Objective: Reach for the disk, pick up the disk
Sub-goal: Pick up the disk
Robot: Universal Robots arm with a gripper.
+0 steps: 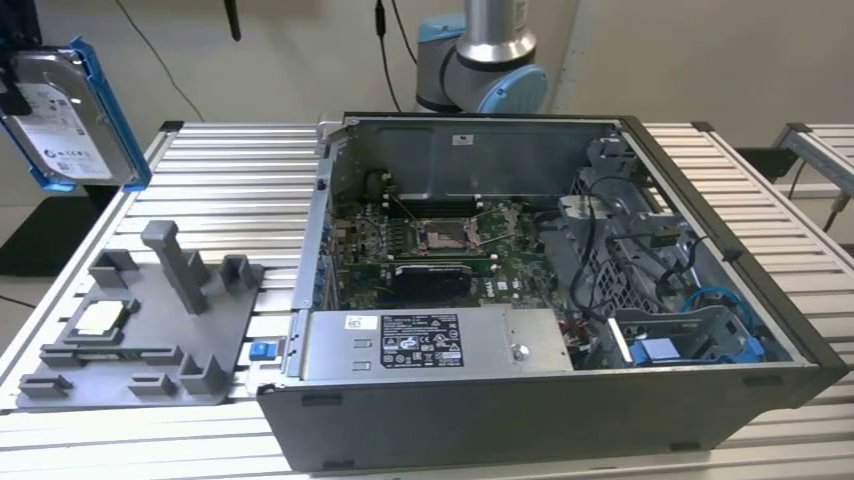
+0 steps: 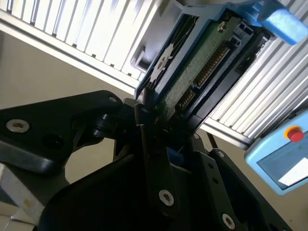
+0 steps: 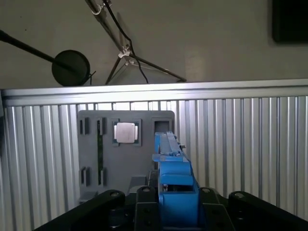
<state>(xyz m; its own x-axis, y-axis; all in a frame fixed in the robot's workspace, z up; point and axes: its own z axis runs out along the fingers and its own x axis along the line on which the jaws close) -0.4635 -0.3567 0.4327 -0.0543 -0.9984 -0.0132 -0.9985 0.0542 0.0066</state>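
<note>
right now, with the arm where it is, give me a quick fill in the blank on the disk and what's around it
1. The gripper is ____ on the disk, which hangs in the air.
2. The plastic frame along the disk's edges is ____.
3. In the exterior view, the held disk is to the ____ of the open computer case.

Missing words: shut; blue; left
</note>
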